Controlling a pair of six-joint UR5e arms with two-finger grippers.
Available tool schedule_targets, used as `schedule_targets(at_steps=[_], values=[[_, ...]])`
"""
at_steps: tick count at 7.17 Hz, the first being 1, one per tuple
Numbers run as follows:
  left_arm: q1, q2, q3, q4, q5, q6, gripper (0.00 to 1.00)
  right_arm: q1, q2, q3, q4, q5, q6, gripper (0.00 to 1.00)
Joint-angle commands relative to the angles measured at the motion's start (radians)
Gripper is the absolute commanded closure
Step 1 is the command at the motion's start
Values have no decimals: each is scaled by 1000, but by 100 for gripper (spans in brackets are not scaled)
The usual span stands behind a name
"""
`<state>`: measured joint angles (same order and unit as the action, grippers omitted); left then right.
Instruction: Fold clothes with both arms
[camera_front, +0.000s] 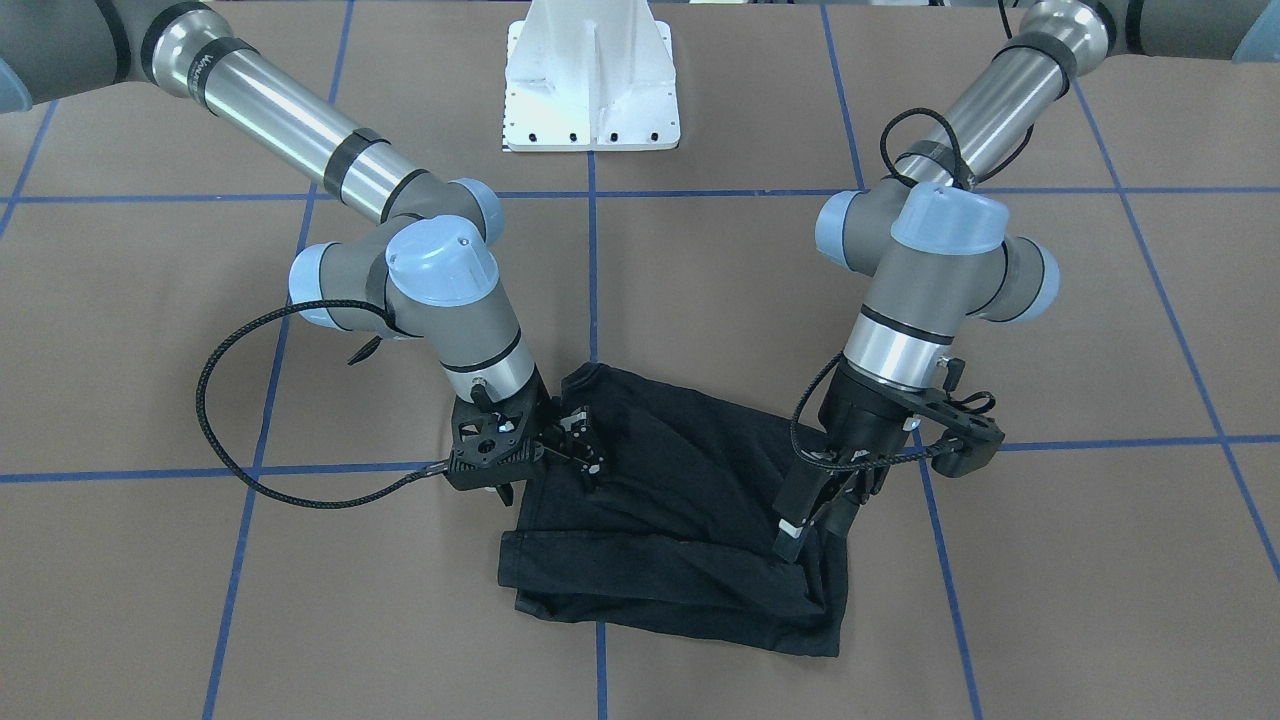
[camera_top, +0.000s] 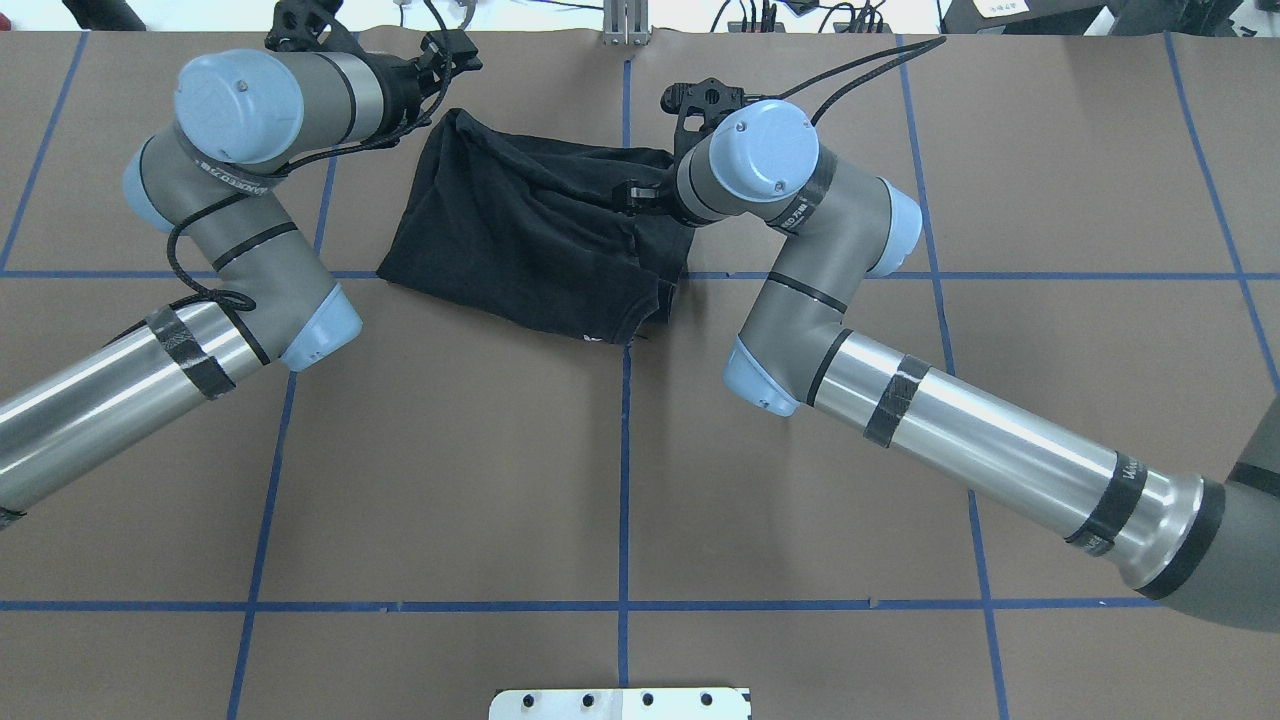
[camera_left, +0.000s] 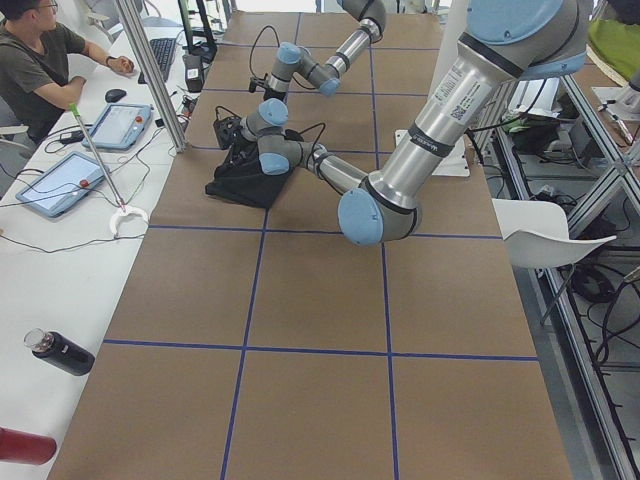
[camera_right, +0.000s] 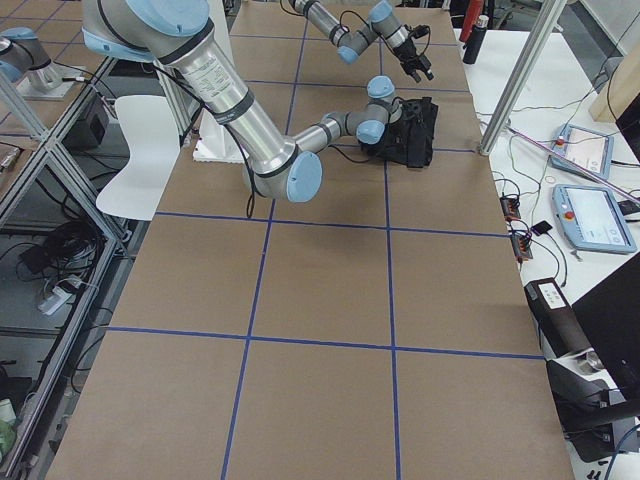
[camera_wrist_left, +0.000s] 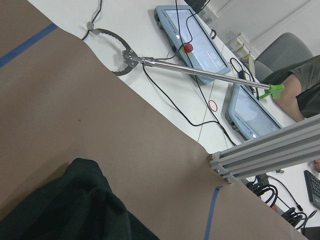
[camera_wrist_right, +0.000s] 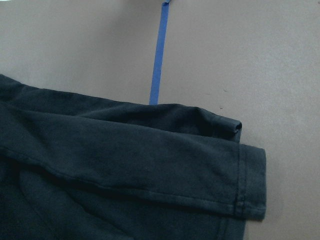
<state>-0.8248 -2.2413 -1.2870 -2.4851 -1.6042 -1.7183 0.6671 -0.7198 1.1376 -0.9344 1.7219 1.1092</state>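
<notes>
The clothes are one black T-shirt (camera_front: 680, 500), folded into a rumpled, roughly rectangular bundle on the brown table, plain black side up (camera_top: 520, 230). My left gripper (camera_front: 810, 525) points down at the bundle's edge on the robot's left, and its fingers look open with no cloth between them. My right gripper (camera_front: 587, 445) stands open at the opposite edge, just over the cloth. In the right wrist view a hemmed edge of the shirt (camera_wrist_right: 125, 165) lies flat on the table. A dark corner of the shirt (camera_wrist_left: 65, 205) shows in the left wrist view, and no fingers show there.
The white pedestal base (camera_front: 592, 80) stands behind the shirt. Blue tape lines (camera_top: 625, 480) grid the brown table. Beyond the far edge lie tablets (camera_wrist_left: 192, 42), a reach tool (camera_wrist_left: 200, 70) and an aluminium post (camera_wrist_left: 270, 150). A person (camera_left: 40, 60) sits there.
</notes>
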Motion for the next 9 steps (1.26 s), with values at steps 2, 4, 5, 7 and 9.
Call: schedule_targets(at_steps=[2, 4, 5, 7, 9], values=[[-2, 5, 0, 2, -2, 2, 0, -12, 51, -48, 12, -13, -45, 5], [-8, 6, 0, 2, -5, 5, 0, -24, 71, -145, 162, -13, -43, 5], [-10, 6, -2, -1, -5, 31, 0, -24, 75, -148, 163, 11, -42, 7], [-11, 6, -2, -3, -5, 37, 0, -23, 75, -147, 164, 40, -40, 37], [-14, 8, 0, -2, -6, 48, 0, -23, 74, -144, 164, 45, -40, 96]])
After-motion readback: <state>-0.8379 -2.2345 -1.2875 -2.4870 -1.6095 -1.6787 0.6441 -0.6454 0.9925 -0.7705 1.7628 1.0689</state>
